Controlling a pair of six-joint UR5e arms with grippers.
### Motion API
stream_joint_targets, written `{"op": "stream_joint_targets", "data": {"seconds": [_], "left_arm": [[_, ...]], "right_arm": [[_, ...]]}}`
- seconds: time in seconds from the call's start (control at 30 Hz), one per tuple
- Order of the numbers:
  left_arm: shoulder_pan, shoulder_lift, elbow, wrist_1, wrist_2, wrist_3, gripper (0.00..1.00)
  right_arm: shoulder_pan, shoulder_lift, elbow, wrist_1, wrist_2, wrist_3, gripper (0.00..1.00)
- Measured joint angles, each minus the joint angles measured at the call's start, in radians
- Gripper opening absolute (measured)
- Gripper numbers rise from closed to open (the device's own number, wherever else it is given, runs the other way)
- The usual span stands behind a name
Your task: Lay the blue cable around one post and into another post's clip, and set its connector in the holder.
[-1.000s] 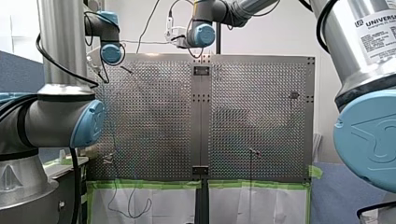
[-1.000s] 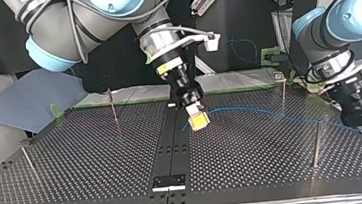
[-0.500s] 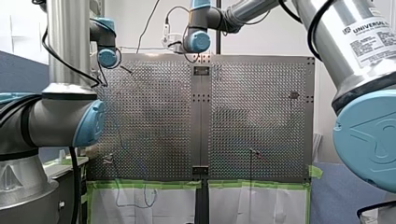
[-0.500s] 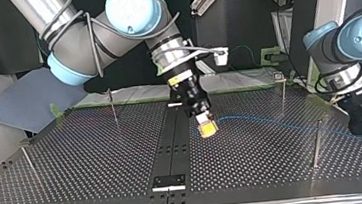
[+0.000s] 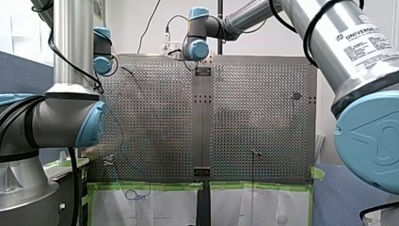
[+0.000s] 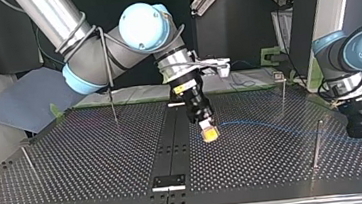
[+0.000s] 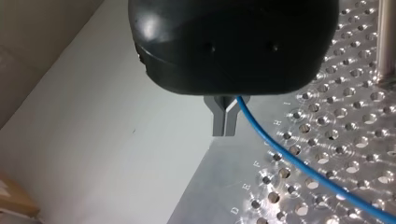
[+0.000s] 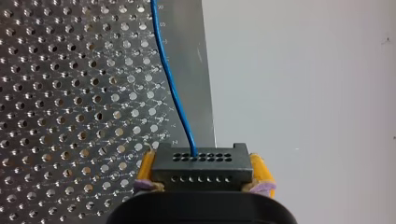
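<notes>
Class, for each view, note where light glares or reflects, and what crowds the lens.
Front view: the perforated table shows patchy reflections, and my right arm crowds one side. Left wrist view: bright highlights sit on the black body of my left gripper, which is shut on the blue cable. Right wrist view: hole rims glint beside the connector.

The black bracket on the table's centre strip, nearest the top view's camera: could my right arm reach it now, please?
Probably yes: my right gripper, shut on the black connector, hangs near the black bracket with nothing standing between, and the thin blue cable trails off sideways.
</notes>
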Motion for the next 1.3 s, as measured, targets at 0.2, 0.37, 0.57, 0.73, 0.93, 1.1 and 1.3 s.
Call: {"op": "stream_joint_targets", "data": {"seconds": [0.2,0.37,0.57,0.73,0.93,1.1,1.3], "left_arm": [[0.007,-0.018,0.001,0.006,0.024,0.001,0.0],[0.009,-0.04,0.001,0.008,0.049,0.0,0.0],[0.009,-0.063,0.001,0.025,0.066,-0.005,0.0],[0.006,-0.088,0.001,0.039,0.077,-0.007,0.0],[0.002,-0.13,0.003,0.045,0.098,-0.017,0.0],[-0.006,-0.144,0.003,0.048,0.103,-0.023,0.0],[-0.021,-0.148,0.003,0.049,0.117,-0.033,0.04]], "right_arm": [[-0.01,0.024,-0.02,-0.005,-0.001,0.001,0.0],[-0.022,0.051,-0.031,-0.016,-0.002,0.004,0.0],[-0.035,0.087,-0.044,-0.026,-0.003,0.008,0.0],[-0.053,0.107,-0.056,-0.031,-0.007,0.011,0.0],[-0.078,0.117,-0.058,-0.033,-0.008,0.017,0.0],[-0.099,0.121,-0.058,-0.034,-0.007,0.023,0.0],[-0.117,0.122,-0.058,-0.031,-0.008,0.029,0.0]]}}
